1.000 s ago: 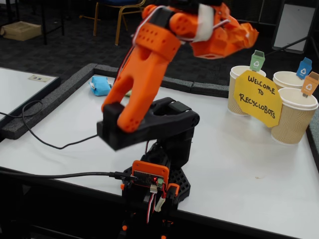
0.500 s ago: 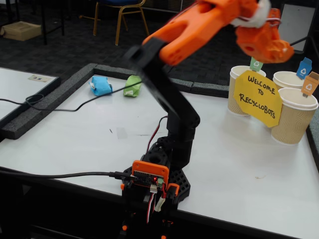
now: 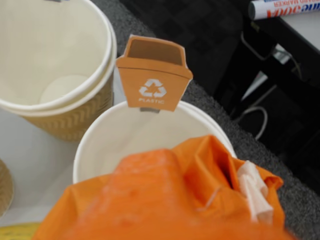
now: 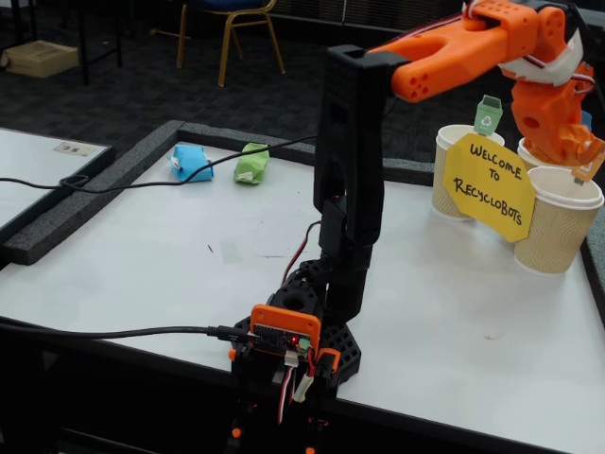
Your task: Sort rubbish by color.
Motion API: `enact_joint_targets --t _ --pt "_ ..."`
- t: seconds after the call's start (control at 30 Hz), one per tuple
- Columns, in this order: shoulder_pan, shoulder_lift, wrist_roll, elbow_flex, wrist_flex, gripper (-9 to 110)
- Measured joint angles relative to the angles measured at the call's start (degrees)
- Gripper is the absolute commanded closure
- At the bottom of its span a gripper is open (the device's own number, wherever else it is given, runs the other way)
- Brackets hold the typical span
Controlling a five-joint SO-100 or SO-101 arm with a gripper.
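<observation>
Gripper [image 3: 200,200] apparently clamped on the orange wad [image 3: 215,170], poised directly above the orange-tagged paper cup [image 3: 100,145], release straight down.

The yellow sign [image 4: 489,186] reads "WELCOME TO RECYCLOBOTS"; the orange tag [image 3: 153,75] reads "PLASTIC" under a recycling symbol.

Arm [image 4: 352,161] upright from base, forearm stretched right in fixed view, wrist bent down; gripper [image 4: 579,151] pointing downward, jaws seemingly closed, view blurry.
</observation>
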Motion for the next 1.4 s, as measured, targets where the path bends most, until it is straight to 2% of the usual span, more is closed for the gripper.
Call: enact_joint_targets --t 0.13,0.6,1.0,1.13,1.4 --pt "0.0 -0.1 0.0 -1.8 0.0 92" --pt "0.0 -0.1 0.0 -2.4 0.0 85" --pt "0.0 -0.1 0.0 -2.4 0.0 85" --pt "0.0 -0.1 0.0 -2.4 0.7 90" --pt "-0.8 0.0 0.1 -2.4 6.8 93"
